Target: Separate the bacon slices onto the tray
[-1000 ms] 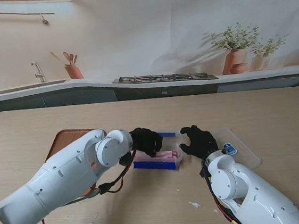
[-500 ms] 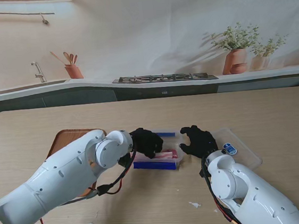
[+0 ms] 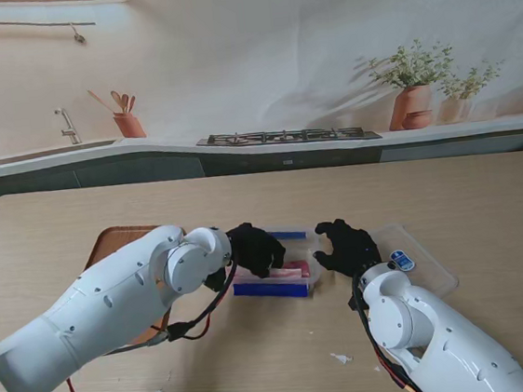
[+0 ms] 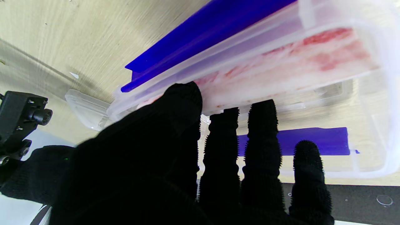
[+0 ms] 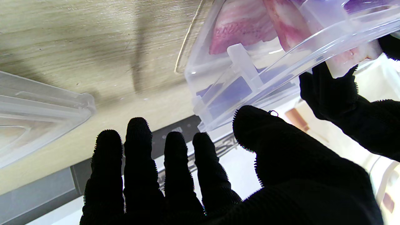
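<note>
Where the wooden table (image 3: 486, 191) is seen from the stand, the items are listed as follows.

Container (image 3: 275, 283): clear plastic with blue clip edges, set near the table's middle, between the two hands. In the left wrist view its clear wall (image 4: 312, 37) and blue clip (image 4: 193, 40) are seen close up.

Bacon slices (image 3: 291, 271): pink and white, lying inside the container; their streaked length is seen through the wall in the left wrist view (image 4: 281, 68), and their ends in the right wrist view (image 5: 243, 25).

Left hand (image 3: 256, 249): black-gloved, placed over the container's left part. In its wrist view the thumb tip (image 4: 184, 97) is pressed at the container's rim and the other fingers (image 4: 261, 131) are extended by the bacon. Whether a slice is pinched cannot be told.

Right hand (image 3: 344, 248): black-gloved, fingers (image 5: 140, 150) spread and nothing held, just beside the container's right end. Its thumb (image 5: 262, 137) is near the container's corner.

Lid (image 3: 416, 264): clear, bearing a small blue sticker, lying flat to the right of the container, beside the right hand.

Tray (image 3: 115, 244): brown, at the table's left, largely covered by the left arm; no bacon is seen on its visible part.
</note>
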